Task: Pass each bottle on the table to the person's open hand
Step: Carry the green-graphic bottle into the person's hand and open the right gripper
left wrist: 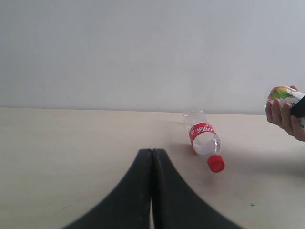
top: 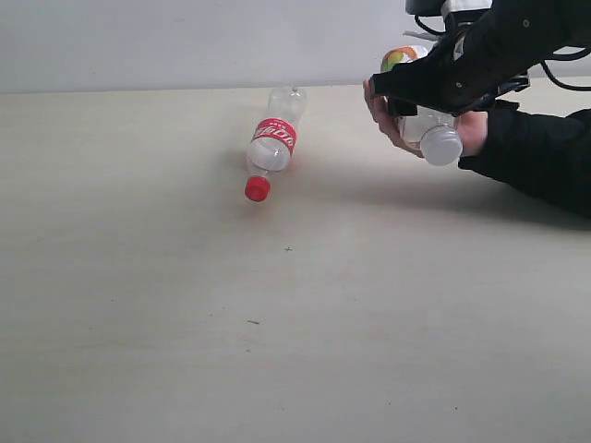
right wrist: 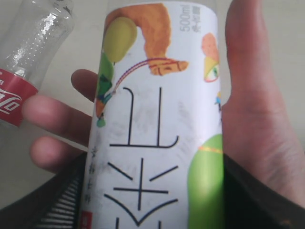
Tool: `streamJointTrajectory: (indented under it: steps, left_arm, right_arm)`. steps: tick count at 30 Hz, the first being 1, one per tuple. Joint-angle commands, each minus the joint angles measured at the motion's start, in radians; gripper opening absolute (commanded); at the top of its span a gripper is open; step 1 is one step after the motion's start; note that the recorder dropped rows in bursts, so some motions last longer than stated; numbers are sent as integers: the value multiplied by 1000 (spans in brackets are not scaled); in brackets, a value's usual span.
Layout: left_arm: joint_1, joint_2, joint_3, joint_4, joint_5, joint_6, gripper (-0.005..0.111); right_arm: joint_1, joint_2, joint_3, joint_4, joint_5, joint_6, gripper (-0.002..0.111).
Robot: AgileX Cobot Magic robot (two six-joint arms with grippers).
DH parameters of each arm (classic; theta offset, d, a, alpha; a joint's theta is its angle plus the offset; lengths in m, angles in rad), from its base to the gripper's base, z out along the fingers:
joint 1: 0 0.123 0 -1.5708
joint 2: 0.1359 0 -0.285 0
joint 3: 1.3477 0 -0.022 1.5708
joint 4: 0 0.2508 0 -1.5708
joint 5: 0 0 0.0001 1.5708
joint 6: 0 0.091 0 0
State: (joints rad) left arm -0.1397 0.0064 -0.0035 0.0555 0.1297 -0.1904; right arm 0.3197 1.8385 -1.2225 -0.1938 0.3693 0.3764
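The clear white-capped bottle with the green-orange label (top: 436, 134) sits in my right gripper (top: 427, 106), which is shut on its body. It rests against the person's open hand (top: 380, 111), whose fingers curl beside it. The right wrist view shows this bottle's label (right wrist: 157, 119) between the gripper's (right wrist: 152, 191) black fingers (right wrist: 62, 200), with the hand's palm (right wrist: 257, 114) behind it. A clear bottle with red label and cap (top: 271, 140) lies on its side on the table (top: 277, 323). My left gripper (left wrist: 152, 151) is shut and empty, short of that bottle (left wrist: 205, 139). The yellow and the white green-labelled bottles are out of view.
The person's black sleeve (top: 545, 157) lies across the table's far right. A pale wall (top: 185, 37) stands behind the table's far edge.
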Motion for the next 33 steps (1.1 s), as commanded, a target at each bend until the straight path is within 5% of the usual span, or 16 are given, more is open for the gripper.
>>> streamJointTrajectory:
  steps: [1,5,9,33]
  left_arm:
    - [1,-6,3,-9,-6,1,0]
    - [1,-6,3,-9,-6,1,0]
    - [1,-6,3,-9,-6,1,0]
    - [1,-6,3,-9,-6,1,0]
  right_arm:
    - [-6,-1,-9,-1,3,-9,25]
    - [-6,-1,-9,-1,3,-9,59]
    - [-6,-1,-9,-1,3,-9,76]
    - [-6,-255,-11,10,163,-41,71]
